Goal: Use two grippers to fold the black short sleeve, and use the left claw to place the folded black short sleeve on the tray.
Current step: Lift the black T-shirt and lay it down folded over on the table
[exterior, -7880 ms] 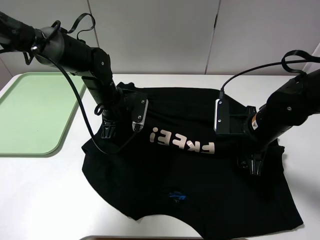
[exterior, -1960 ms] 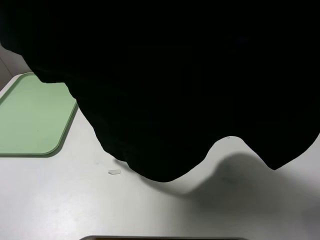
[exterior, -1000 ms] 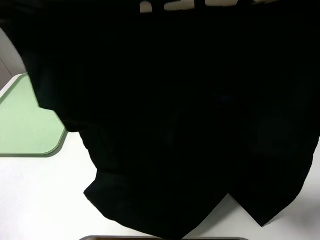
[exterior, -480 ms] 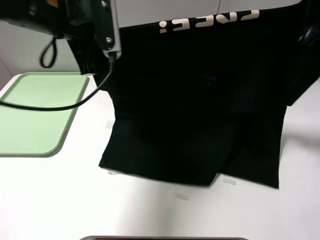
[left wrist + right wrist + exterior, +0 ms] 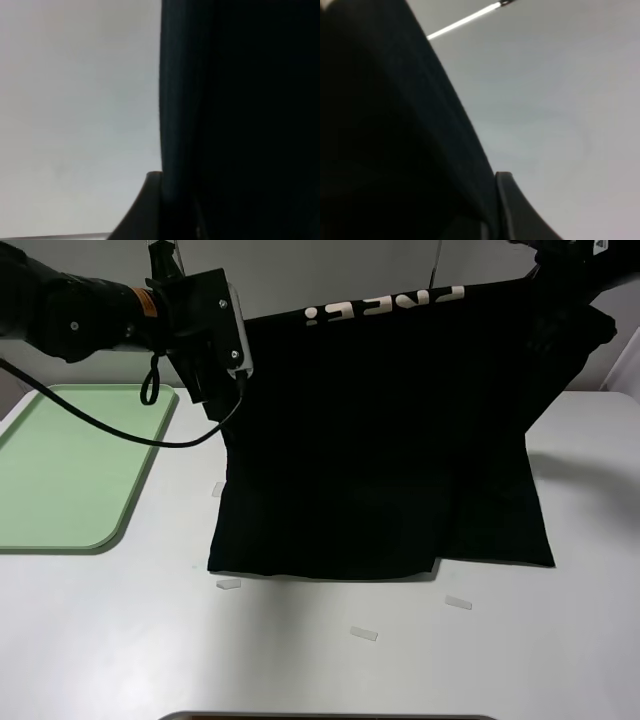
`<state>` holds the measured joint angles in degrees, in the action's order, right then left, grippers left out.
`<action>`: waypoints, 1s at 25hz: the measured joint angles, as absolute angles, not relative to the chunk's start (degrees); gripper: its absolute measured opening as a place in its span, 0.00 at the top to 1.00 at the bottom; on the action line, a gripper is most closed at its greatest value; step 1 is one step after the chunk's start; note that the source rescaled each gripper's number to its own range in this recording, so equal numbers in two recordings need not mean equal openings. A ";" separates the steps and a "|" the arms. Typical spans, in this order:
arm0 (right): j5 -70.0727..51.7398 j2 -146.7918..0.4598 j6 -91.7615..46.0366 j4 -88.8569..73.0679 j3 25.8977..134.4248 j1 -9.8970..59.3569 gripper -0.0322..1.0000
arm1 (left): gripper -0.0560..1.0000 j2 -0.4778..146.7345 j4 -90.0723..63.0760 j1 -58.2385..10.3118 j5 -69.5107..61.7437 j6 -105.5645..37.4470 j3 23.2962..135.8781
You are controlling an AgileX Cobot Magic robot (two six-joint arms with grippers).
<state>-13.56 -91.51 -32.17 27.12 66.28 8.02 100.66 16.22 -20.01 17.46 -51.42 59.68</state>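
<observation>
Three small white scraps [image 5: 364,634] lie on the white table [image 5: 300,680] in the foreground, just in front of the hem of the black short sleeve [image 5: 380,460]. The shirt hangs like a curtain, its lower edge resting on the tabletop. To the left, apart from the cloth, sits the pale green tray [image 5: 60,470]. Higher and farther back, the left claw [image 5: 248,330], silver bracket [image 5: 238,335] at its wrist and black cable [image 5: 150,435] looping below, is clamped on one upper corner of the shirt. The right gripper [image 5: 552,275] pinches the opposite corner. Dark fabric fills much of both wrist views. Pale lettering [image 5: 385,304] runs upside down along the raised top edge, before a light wall [image 5: 330,270].
</observation>
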 joint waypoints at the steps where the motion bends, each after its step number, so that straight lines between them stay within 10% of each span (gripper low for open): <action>1: -12.85 -92.05 -32.17 27.38 66.28 8.02 0.97 | 0.93 101.19 16.34 -19.74 18.10 -51.42 59.68; 10: -9.98 -94.59 -32.17 27.87 66.39 7.69 0.97 | 0.93 103.62 16.82 -19.10 20.13 -45.65 60.38; 25: -45.01 -94.42 -32.17 9.87 66.34 7.69 0.97 | 0.93 103.62 14.78 -29.76 -8.96 -36.58 60.64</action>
